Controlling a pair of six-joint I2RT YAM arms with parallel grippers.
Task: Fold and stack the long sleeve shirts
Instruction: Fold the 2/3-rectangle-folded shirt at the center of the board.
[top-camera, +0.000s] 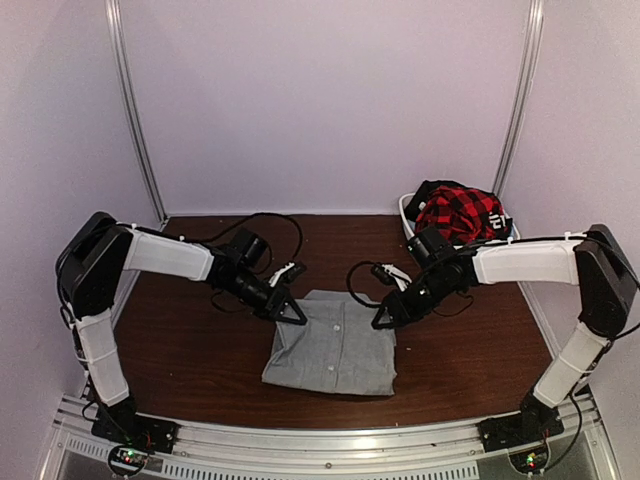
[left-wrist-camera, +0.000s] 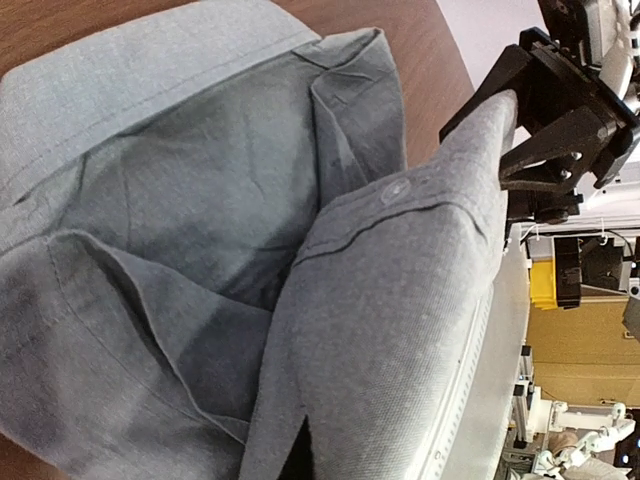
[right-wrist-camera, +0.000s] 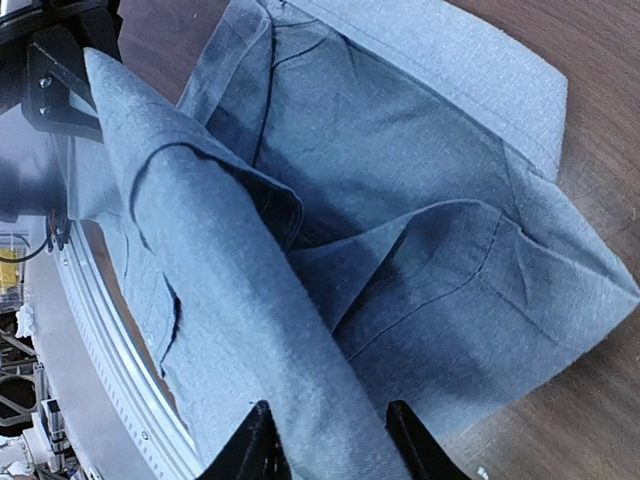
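A light-grey button-up shirt (top-camera: 335, 352) lay folded into a rough rectangle at the middle of the dark wooden table (top-camera: 190, 350), its button placket running from 12 to 6 o'clock. The left gripper (top-camera: 292, 312) met the shirt at its 10 o'clock corner. Its own fingers were mostly hidden under cloth in the left wrist view, but they were closed, and a raised fold of the shirt ran straight up to them, pinched at that corner. The right gripper (top-camera: 383, 320) sat at the shirt's 2 o'clock corner. In the right wrist view its two fingers (right-wrist-camera: 256, 446) stood parted, with a strip of the same raised fold passing between them and filling the gap. That lifted edge stretched between the two grippers above the flatter layers, where a collar band showed. At about 1 o'clock from the shirt, in the table's far right corner, a white basket (top-camera: 404, 208) held a red-and-black plaid garment (top-camera: 455, 212).
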